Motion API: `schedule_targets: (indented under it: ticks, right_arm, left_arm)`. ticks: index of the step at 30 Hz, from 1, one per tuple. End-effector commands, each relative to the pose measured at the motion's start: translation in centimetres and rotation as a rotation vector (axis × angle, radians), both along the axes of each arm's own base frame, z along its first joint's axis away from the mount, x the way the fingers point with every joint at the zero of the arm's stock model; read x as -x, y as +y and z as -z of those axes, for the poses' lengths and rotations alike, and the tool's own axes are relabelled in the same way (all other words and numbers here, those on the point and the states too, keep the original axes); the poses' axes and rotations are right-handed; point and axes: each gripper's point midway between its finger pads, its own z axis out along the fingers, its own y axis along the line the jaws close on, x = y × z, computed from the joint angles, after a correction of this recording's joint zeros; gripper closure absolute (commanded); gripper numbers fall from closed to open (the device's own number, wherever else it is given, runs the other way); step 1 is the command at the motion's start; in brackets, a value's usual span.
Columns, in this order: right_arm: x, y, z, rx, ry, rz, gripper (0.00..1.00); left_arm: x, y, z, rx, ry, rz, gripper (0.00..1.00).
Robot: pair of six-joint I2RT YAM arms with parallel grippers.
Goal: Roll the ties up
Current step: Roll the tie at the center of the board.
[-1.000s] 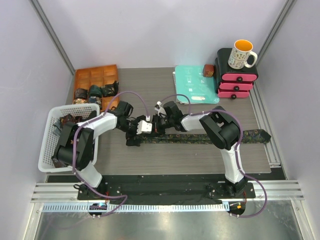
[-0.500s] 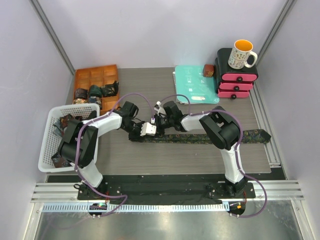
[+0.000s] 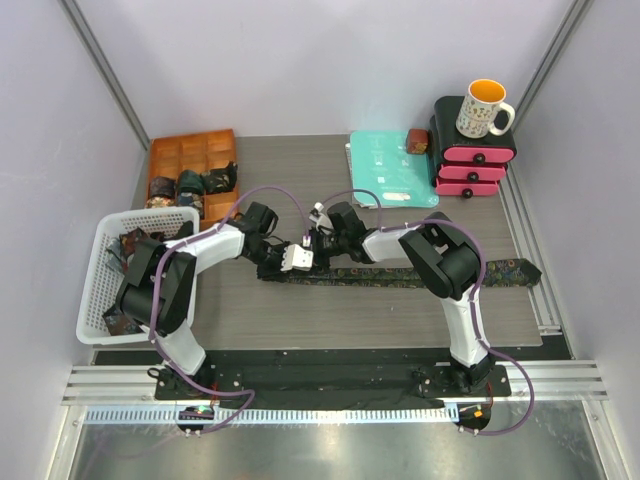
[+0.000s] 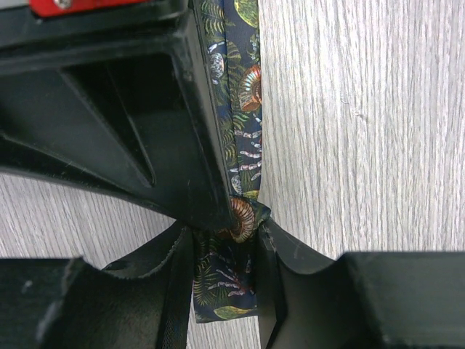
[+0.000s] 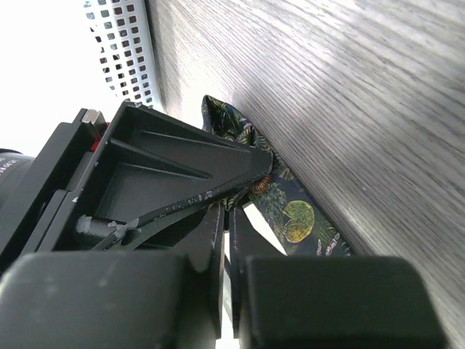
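basket (image 3: 92, 285): far left, at the desk's edge, loose ties (image 3: 132, 242) inside.
tray (image 3: 190, 150): back left, rolls (image 3: 190, 183) in its cells.
left gripper (image 4: 225, 287): low over the desk, clamped on the tie's left end, a finger on each side of the strip.
right gripper (image 5: 224, 243): just right of the left one, its tip at the same end of the tie; fingers nearly together with a thin slit between them; whether cloth is caught there i cannot tell.
tie (image 3: 400, 276): flat on the desk, long axis left to right, running from the two grippers to its far end near the desk's right edge.
key relation: all the unrolled length lies to the right of both grippers and passes beneath the right arm; as i judge it, the roll must start at the held end and travel right along that axis.
nearer arm: both meet at the left end; the far end lies nearer the right arm's base.
desk (image 3: 300, 315): grey wood grain, flat.
room: folder (image 3: 390, 170), drawers (image 3: 475, 165) and mug (image 3: 483, 108) stand at the back right, well apart from the tie's line.
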Motion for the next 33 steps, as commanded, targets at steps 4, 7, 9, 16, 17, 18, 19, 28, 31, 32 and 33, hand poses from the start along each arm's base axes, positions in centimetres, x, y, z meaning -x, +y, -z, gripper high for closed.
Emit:
schedule_targets:
  ticks: [4, 7, 9, 16, 17, 18, 19, 28, 31, 32, 33]
  right_arm:
    - [-1.1, -0.4, -1.3, 0.009, -0.077, -0.007, 0.99]
    - [-1.7, -1.5, -0.6, 0.062, -0.106, -0.010, 0.99]
    - [-1.5, -1.9, 0.1, 0.096, -0.118, -0.032, 0.99]
    - [-1.7, -2.6, 2.0, 0.164, -0.127, -0.029, 0.99]
    - [-1.7, -2.8, 2.2, 0.176, -0.130, -0.026, 0.99]
    - [-1.6, -3.0, 2.6, 0.191, -0.130, -0.034, 0.99]
    - [-1.6, -3.2, 2.8, 0.200, -0.128, -0.036, 0.99]
    - [-1.5, -3.6, 4.3, 0.240, -0.126, -0.039, 0.99]
    - [-1.7, -3.5, 4.5, 0.244, -0.120, -0.035, 0.99]
    - [-1.7, -3.5, 4.5, 0.245, -0.120, -0.033, 0.99]
    - [-1.7, -3.5, 4.6, 0.246, -0.116, -0.032, 0.99]
  left_arm:
    - [-0.1, 0.6, 0.7, -0.040, -0.008, 0.008, 0.66]
    - [0.1, 0.7, 0.8, -0.045, -0.003, 0.018, 0.66]
    - [0.0, 0.6, 0.8, -0.045, -0.006, 0.021, 0.67]
    - [0.6, 0.9, 1.2, -0.054, 0.005, 0.053, 0.67]
    - [0.6, 0.9, 1.2, -0.054, 0.004, 0.055, 0.67]
    - [0.6, 0.9, 1.2, -0.054, 0.005, 0.051, 0.67]
    - [0.4, 0.8, 0.9, -0.052, 0.002, 0.045, 0.64]
    - [-2.2, 3.3, -3.3, 0.022, 0.030, -0.110, 0.36]
    - [-1.7, 3.2, -3.2, 0.036, 0.032, -0.090, 0.36]
    - [-1.7, 3.0, -3.3, 0.043, 0.037, -0.093, 0.36]
    - [-1.6, 2.8, -3.2, 0.047, 0.046, -0.093, 0.36]
